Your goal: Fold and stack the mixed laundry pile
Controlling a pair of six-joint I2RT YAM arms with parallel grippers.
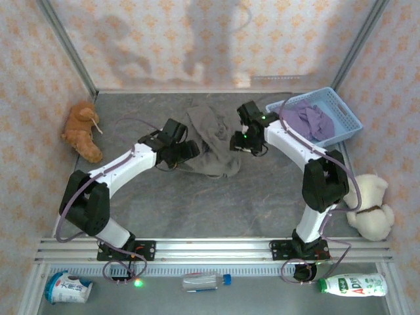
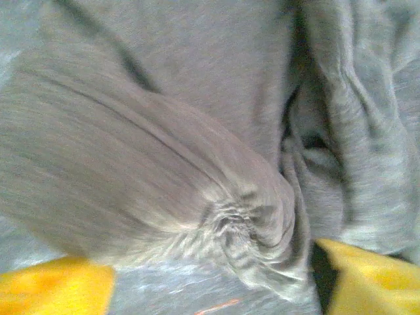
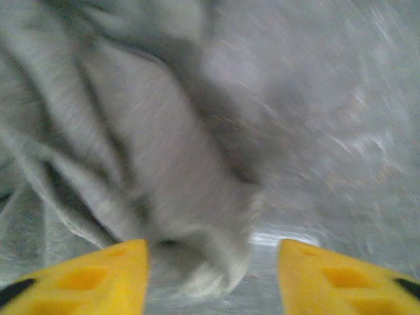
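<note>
Laundry lies in two places. The grey-brown garment (image 1: pixel 210 138) is crumpled on the tabletop (image 1: pixel 197 203) around its middle, somewhat nearer the far edge, one part reaching toward that edge and the bulk bunched lower down. The lavender shirt (image 1: pixel 308 120) sits heaped inside the light blue basket (image 1: pixel 346 108), which stands at the far right corner.

The left gripper (image 1: pixel 187 149) is at the garment's left side. Its wrist camera shows its yellow fingers (image 2: pixel 52 285) spread wide, one at each lower corner, with a twisted knot of the grey cloth (image 2: pixel 164 144) lying between them; neither pad presses on it.

The right gripper (image 1: pixel 237 141) is at the garment's right side, just beside the basket's near-left corner. Its wrist camera shows its yellow fingers (image 3: pixel 85 279) also spread, with a blurred fold of the garment (image 3: pixel 151 151) ending between them, closer to the left one, and bare tabletop (image 3: pixel 354 131) to the right. No pinch on the cloth is visible.

Farther out, an orange plush toy (image 1: pixel 82 131) lies by the left edge toward the far corner, and a cream plush toy (image 1: pixel 371 207) lies by the right edge. In front of the arm bases lie a clear bottle (image 1: pixel 205 281), a white bottle (image 1: pixel 351 285) and a white-and-blue container (image 1: pixel 65 289).
</note>
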